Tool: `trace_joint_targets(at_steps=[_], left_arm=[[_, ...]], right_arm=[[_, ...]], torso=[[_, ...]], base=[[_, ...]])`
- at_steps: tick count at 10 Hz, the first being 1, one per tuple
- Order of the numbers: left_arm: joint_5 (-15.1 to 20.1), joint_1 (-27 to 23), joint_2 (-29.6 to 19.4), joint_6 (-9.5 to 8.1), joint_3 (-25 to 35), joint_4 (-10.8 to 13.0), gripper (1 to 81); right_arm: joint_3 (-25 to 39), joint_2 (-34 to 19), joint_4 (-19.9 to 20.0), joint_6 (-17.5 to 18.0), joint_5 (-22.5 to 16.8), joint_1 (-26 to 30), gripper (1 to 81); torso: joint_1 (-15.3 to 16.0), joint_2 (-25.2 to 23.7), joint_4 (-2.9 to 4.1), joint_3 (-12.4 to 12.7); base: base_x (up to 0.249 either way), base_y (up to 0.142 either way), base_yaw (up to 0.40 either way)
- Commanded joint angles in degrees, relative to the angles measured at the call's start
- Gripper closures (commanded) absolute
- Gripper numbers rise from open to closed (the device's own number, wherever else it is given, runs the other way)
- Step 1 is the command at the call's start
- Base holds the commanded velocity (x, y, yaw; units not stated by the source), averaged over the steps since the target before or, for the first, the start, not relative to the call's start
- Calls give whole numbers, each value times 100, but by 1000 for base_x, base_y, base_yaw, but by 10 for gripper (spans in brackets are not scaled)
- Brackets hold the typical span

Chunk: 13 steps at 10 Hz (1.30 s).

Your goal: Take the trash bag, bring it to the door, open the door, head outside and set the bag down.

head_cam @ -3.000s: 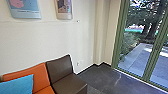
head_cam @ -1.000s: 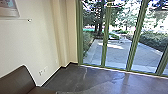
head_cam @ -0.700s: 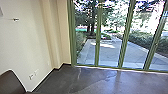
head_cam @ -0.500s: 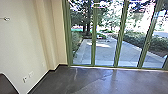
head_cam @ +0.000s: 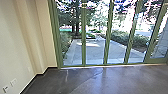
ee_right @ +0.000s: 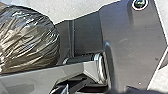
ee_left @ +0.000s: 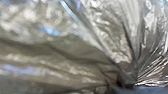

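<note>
The trash bag (ee_left: 82, 52), shiny and grey-brown, is large in the left wrist view, its folds drawn together into a tight gather. My left gripper (ee_left: 125, 85) is shut on that gathered part. In the right wrist view the bag (ee_right: 30, 40) looks full and rounded, beside the robot's dark base. Across the head view runs a wall of glass in green frames; at its right end is a glass panel with a broader bottom rail (head_cam: 156, 60), which looks like the door.
A cream wall (head_cam: 15, 45) with outlets low down stands at the left and meets the glass at a stepped corner. Dark, smooth floor (head_cam: 87, 80) reaches up to the frames. Beyond the glass lie a paved path (head_cam: 96, 52), bushes and trees.
The camera has turned to the right: the chairs and wall pictures have left the head view, and more glass panels have come in at the right.
</note>
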Motion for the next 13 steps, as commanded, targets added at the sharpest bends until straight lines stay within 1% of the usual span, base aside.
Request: trace_joint_targets(at_steps=[1,13], left_arm=[[355,-290,-10,39,13,55,811],[346,-290,-10,39,13,46,811]], right_arm=[[44,36,-56,-19,-293,261,10],[44,45,-74,-19,-293,244,10]], torso=[[0,0,0,0],[0,0,0,0]], base=[[0,0,-322],[0,0,-318]])
